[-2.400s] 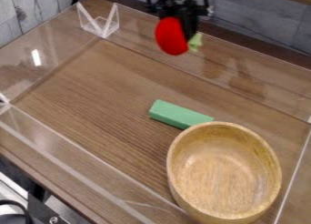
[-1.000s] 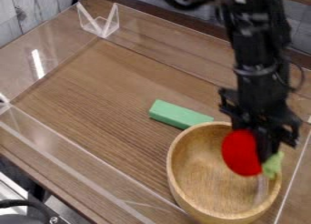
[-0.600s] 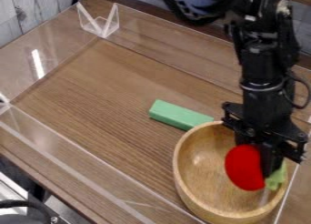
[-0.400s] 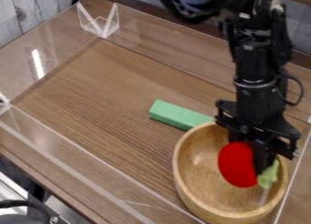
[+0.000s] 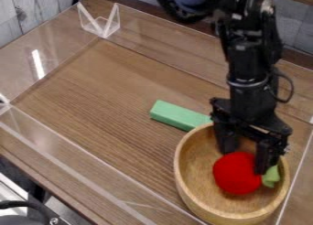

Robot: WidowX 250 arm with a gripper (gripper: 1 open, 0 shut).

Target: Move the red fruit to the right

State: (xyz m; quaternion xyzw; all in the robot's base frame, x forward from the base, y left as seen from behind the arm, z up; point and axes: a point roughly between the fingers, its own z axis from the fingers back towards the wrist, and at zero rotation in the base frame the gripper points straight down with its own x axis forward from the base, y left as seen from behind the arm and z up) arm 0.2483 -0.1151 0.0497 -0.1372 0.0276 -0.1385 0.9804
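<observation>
The red fruit [image 5: 237,174] lies inside the wooden bowl [image 5: 196,187] at the lower right, its green leafy end [image 5: 270,176] pointing right. My gripper [image 5: 248,149] hangs just above it, pointing down, with its black fingers [image 5: 224,141] spread wide on either side of the fruit's top. The jaws stand open and hold nothing; the fruit rests on the bowl's floor.
A flat green block [image 5: 178,114] lies on the wooden table just left of the bowl's rim. Clear plastic walls [image 5: 37,69] fence the work area, with a small clear stand [image 5: 98,20] at the back left.
The gripper carried the red fruit down into the bowl, then opened and let it go; the fruit now sits on the bowl's floor.
</observation>
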